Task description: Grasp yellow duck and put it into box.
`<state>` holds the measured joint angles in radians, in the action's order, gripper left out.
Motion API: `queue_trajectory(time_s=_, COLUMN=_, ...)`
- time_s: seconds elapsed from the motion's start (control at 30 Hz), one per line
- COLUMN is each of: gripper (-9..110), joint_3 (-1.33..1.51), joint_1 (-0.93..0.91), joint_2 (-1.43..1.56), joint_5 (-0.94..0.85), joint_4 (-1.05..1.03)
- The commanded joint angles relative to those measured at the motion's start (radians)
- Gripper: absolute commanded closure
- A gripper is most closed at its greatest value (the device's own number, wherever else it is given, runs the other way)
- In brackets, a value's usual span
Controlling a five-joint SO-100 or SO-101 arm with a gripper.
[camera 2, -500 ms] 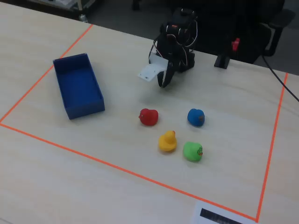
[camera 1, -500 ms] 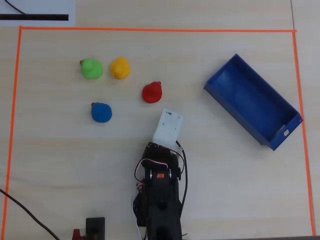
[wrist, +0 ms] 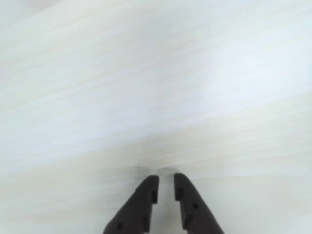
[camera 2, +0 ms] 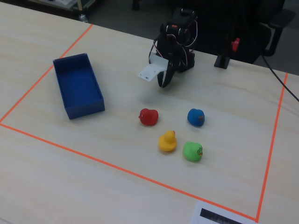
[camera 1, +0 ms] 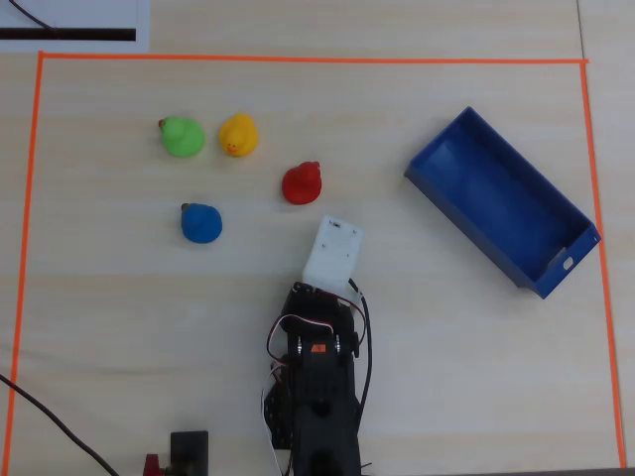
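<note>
The yellow duck sits on the pale counter, untouched, with the green duck just beside it. In the fixed view the yellow duck is nearer the camera than the red duck, and the blue duck is a little way off too. Using the yellow duck as the marker: the arm is well apart from it, past the red one, and the box lies far off to the right in the overhead view, empty as far as I can see.

The gripper hangs close over bare wood in the wrist view, its dark jaws nearly together with only a thin slit between them and nothing in their hold. No toy shows in that view at all.

Now, the duck looks like a small, light, rubbery thing, probably squashy and a bit slick, so I would expect it to pop out of a pinch on the rounded top. Taking it across the fat body, low down, looks the safer hold, and the jaws will need to spread much wider first. The green neighbour crowds one side, so coming in from the open side seems wise.
</note>
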<state>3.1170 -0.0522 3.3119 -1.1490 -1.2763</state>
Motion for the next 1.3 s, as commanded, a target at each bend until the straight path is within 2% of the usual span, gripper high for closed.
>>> queue_trajectory(time_s=0.0, gripper=101, joint_3=-0.006, joint_1=-0.017, joint_2=-0.002, joint_5=0.005, joint_4=-0.014)
queue_trajectory(time_s=0.23, gripper=101, joint_3=-0.023, joint_1=-0.006, joint_2=-0.037, joint_5=-0.014, joint_4=-0.006)
queue_trajectory(time_s=0.5, gripper=100, joint_3=-0.37, joint_1=0.008, joint_2=-0.405, joint_5=-0.003, joint_4=0.072)
queue_trajectory(time_s=0.87, gripper=73, joint_3=-0.914, joint_1=0.018, joint_2=-0.914, joint_5=0.034, joint_4=0.071)
queue_trajectory(time_s=1.27, gripper=70, joint_3=-1.224, joint_1=0.133, joint_2=-1.367, joint_5=0.189, joint_4=0.212)
